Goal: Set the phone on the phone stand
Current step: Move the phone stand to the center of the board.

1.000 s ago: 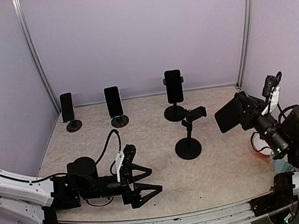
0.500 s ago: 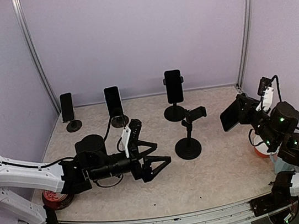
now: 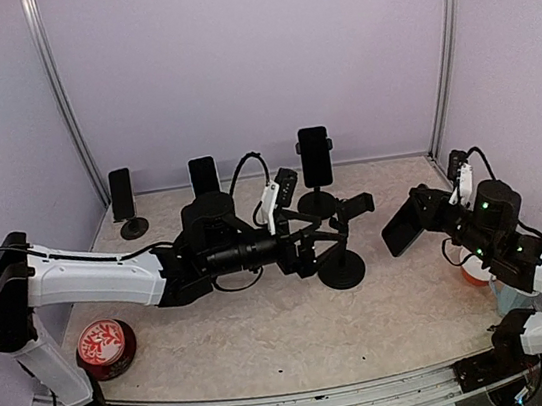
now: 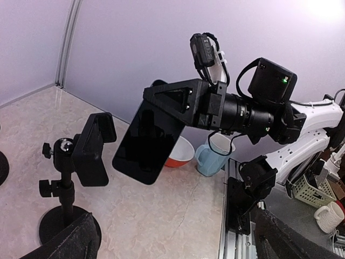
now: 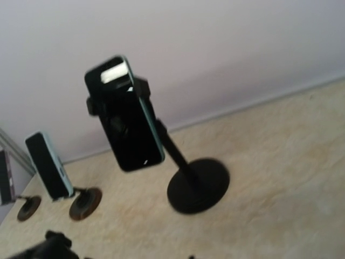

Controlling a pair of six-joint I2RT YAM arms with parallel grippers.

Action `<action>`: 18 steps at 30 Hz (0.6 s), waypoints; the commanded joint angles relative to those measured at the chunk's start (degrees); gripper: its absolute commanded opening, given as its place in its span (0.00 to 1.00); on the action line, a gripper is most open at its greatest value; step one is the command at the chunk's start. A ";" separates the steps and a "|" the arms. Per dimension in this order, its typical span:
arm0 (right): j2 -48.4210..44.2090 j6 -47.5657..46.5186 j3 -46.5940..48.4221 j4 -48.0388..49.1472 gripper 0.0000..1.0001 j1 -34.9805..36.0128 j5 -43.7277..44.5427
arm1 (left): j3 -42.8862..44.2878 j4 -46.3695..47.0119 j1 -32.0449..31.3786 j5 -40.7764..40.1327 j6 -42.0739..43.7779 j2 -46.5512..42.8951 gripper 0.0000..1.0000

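Where the marbled table (image 3: pixel 270 339) runs open to its near edge between lavender walls (image 3: pixel 252 64), my left hand (image 3: pixel 325 241) gapes wide at the phone stand (image 3: pixel 346 271). My right hand (image 3: pixel 422 210) grips the phone (image 3: pixel 402 225) aloft, just right of it.

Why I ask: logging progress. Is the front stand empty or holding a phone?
Empty. The cradle of the front stand is bare; the phone hangs beside it, clamped in the right gripper.
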 commanded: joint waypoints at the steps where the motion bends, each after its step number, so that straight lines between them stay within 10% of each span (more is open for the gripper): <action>1: 1.34 3.35 -0.75 3.90 0.00 -2.80 -7.98 | 6.01 -2.70 1.20 3.78 0.62 4.57 0.96; 18: 0.94 5.47 -2.56 4.03 0.00 -5.68 -15.23 | 14.05 -3.72 7.33 9.60 -0.26 13.74 0.82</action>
